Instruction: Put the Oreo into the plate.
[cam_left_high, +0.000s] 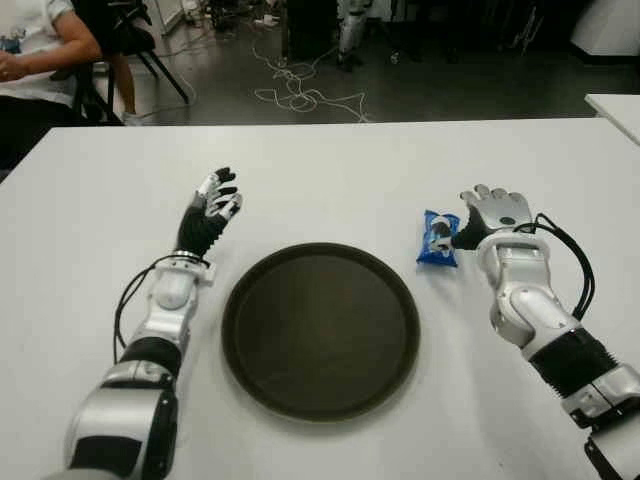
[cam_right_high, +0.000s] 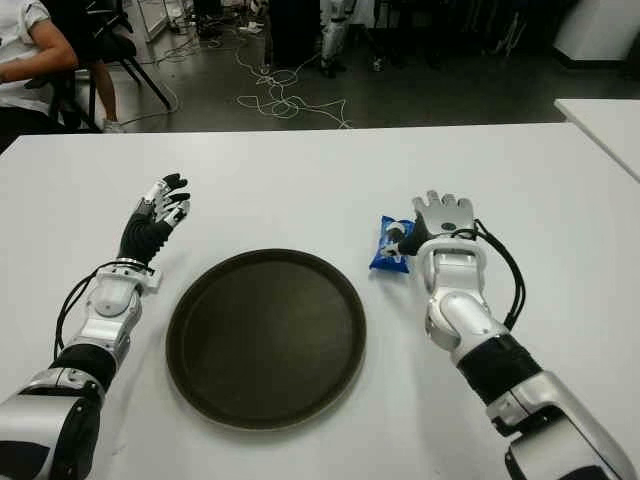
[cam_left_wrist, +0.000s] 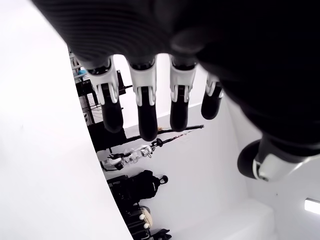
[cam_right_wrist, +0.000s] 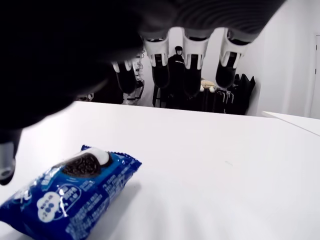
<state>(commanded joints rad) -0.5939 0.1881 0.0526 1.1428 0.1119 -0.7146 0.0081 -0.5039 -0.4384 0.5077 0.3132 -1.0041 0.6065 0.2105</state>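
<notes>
**Oreo pack waits beside the right robot hand**

The Oreo (cam_left_high: 438, 238), a blue foil packet, lies flat on the white bench (cam_left_high: 330, 170), just right of the plate (cam_left_high: 320, 330). It looks light, crinkly, slippery, with breakable biscuits inside; pinch across its middle, gently. The right robot hand (cam_left_high: 492, 215) is spread wide beside it, thumb near, holding nothing. The left robot hand (cam_left_high: 210, 215) shows left of the plate, fingers extended, empty.

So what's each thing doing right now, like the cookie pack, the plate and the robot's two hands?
Oreo pack: sealed, lying flat on the white table, just right of the plate, not in it.
Plate: nothing in it.
Right hand: open, right beside the pack, not gripping it.
Left hand: open, holding nothing, left of the plate.
</notes>
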